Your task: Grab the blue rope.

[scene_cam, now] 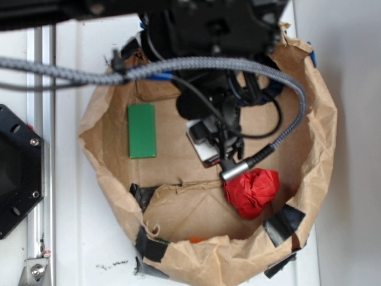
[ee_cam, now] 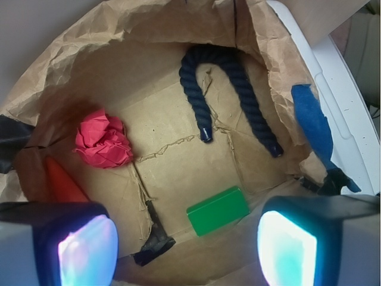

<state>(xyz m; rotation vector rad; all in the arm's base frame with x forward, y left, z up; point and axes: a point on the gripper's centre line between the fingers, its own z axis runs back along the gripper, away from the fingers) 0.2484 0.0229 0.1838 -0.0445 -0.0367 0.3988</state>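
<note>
The blue rope (ee_cam: 238,89) is a thick dark navy twisted rope bent in a U, lying on the floor of a brown paper bin (ee_cam: 172,155), in the upper middle of the wrist view. Its two glossy ends point toward the gripper. My gripper (ee_cam: 187,247) is open and empty, high above the bin floor, with glowing pads (ee_cam: 89,253) at the frame's bottom corners. The rope is well ahead of the jaws. In the exterior view the arm and gripper (scene_cam: 217,146) partly hide the rope.
A green block (ee_cam: 218,211) lies just ahead of the jaws, also in the exterior view (scene_cam: 141,130). A crumpled red paper ball (ee_cam: 102,140) lies left. An orange cone (ee_cam: 62,182) sits by the left wall. Blue tape (ee_cam: 312,122) patches the right wall. A grey braided cable (scene_cam: 178,65) crosses above.
</note>
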